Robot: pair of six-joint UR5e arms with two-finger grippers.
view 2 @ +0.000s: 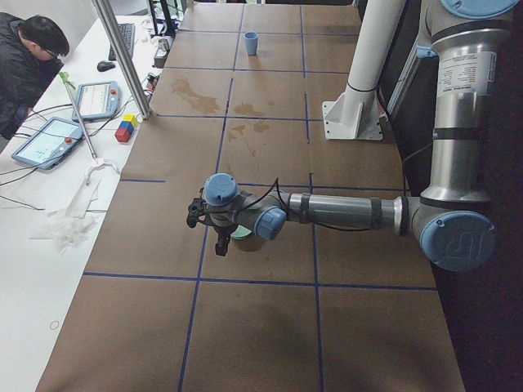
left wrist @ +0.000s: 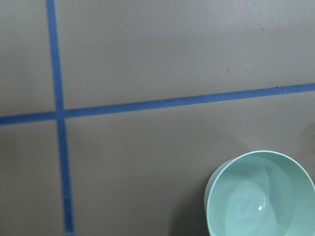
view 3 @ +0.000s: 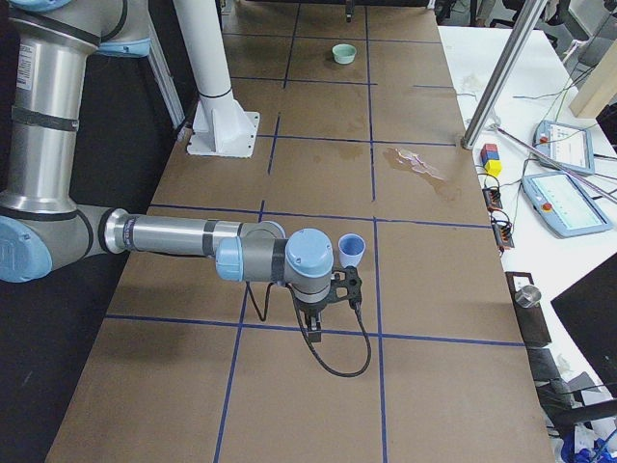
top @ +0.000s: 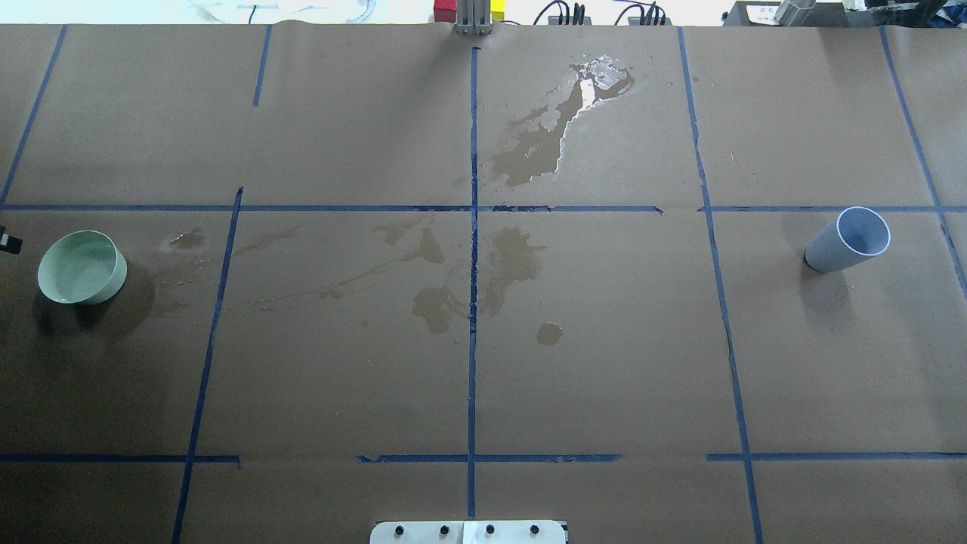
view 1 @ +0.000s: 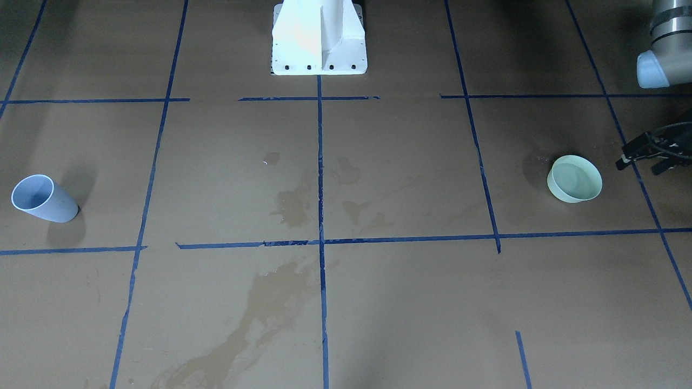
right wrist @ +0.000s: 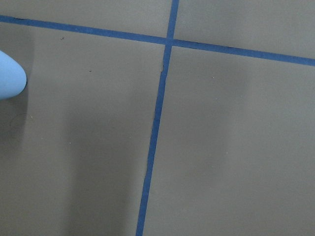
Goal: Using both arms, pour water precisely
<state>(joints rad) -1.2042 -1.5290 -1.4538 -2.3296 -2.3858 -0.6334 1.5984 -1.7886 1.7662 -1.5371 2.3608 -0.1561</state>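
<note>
A pale green bowl stands on the brown paper table, and clear water with a glint shows inside it in the left wrist view. My left gripper is open and empty, just beside the bowl on its outer side, apart from it. A light blue cup stands at the other end of the table; it also shows in the overhead view. My right gripper hovers next to the cup; it is open. Only the cup's edge shows in the right wrist view.
Wet spill patches darken the paper at the table's middle and far side. The white pedestal stands at the robot's edge. Blue tape lines grid the table. An operator sits with tablets at the far side.
</note>
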